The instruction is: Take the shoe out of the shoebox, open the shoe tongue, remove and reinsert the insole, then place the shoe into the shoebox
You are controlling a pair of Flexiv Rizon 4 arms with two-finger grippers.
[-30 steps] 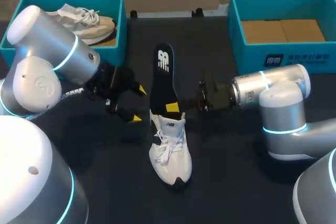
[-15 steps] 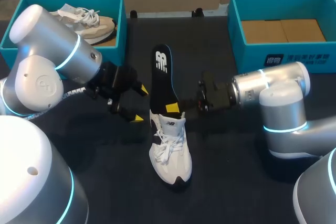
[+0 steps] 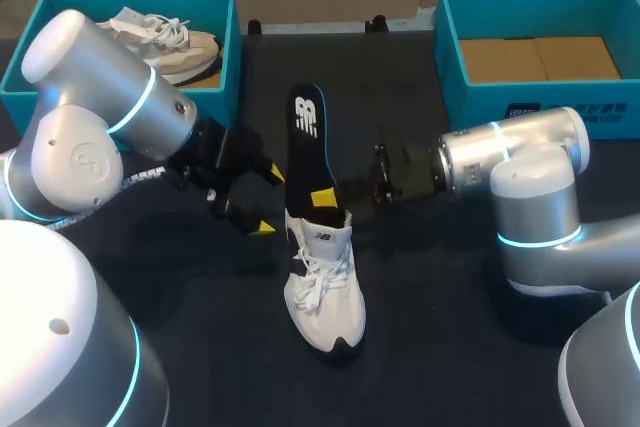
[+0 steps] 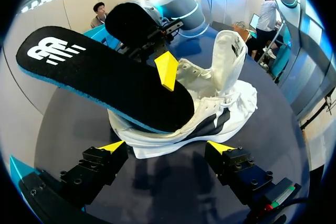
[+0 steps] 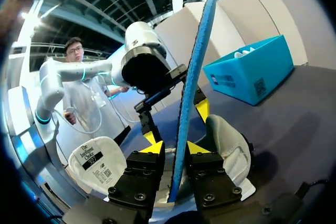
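Right arm's fingers (image 5: 195, 148) are loosened around the black insole (image 3: 308, 137), which stands on edge with its lower end at the mouth of the white shoe (image 3: 325, 282) lying mid-bench (image 3: 430, 347). Left arm's fingers (image 4: 113, 146) are spread wide beside that shoe, grasping nothing. A second shoe (image 3: 165, 42) lies in the left shoebox (image 3: 232, 57), with the right shoebox (image 3: 450, 57) opposite. One insole, two shoes, two shoeboxes.

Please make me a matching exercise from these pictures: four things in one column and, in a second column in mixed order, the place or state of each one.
Things
1. insole
2. white shoe
3. left shoebox
4. left gripper

Places or states
A. open, near the white shoe, holding nothing
B. holds a second shoe
C. between the right gripper's loosened fingers
D. stands on the table, laces up

Pairs: 1-C, 2-D, 3-B, 4-A
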